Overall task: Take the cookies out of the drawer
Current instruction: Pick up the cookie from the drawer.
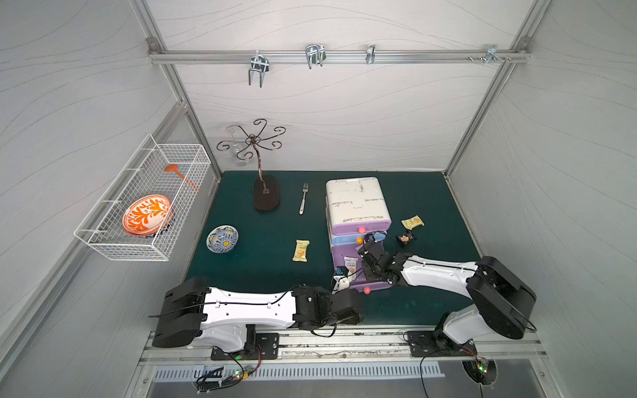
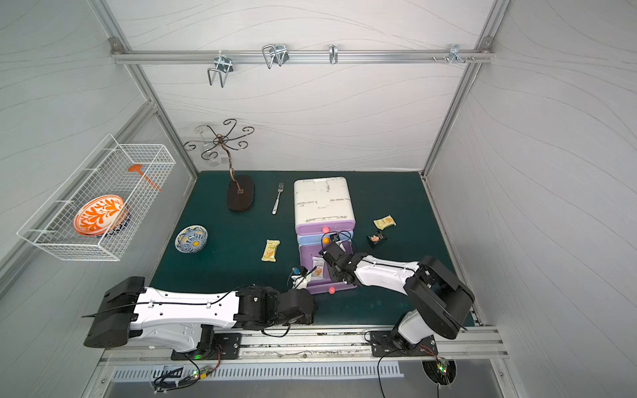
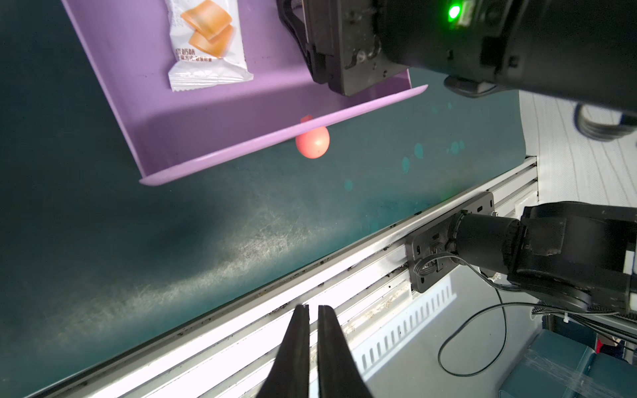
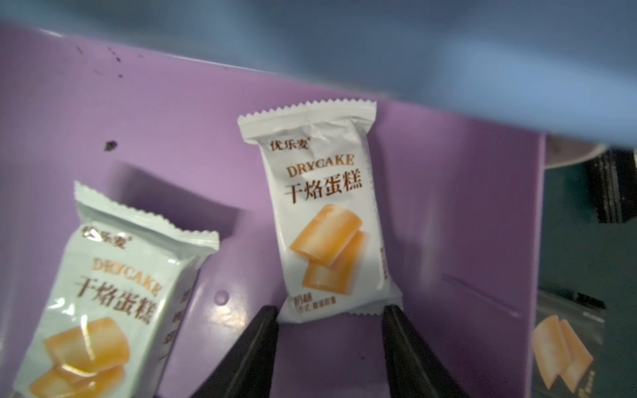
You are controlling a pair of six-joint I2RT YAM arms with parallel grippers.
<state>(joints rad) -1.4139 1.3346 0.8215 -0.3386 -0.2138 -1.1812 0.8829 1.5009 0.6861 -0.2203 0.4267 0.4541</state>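
Right wrist view: second white packet point(image 4: 103, 303) runs off the frame edge, biscuit print partly lost. The blue drawer point(image 4: 413, 44) over the purple drawer point(image 4: 155, 120) is an unfocused smear. The dark packet point(image 4: 565, 348) beyond the drawer wall is cropped and murky. My right gripper point(image 4: 331, 310) flanks the white packet point(image 4: 327, 213); contact with the wrapper: cannot tell. Both top views: my right wrist point(image 1: 377, 262) hides that gripper and the second packet; wrapper lettering too small to read. Left wrist view: white packet's far end cropped.
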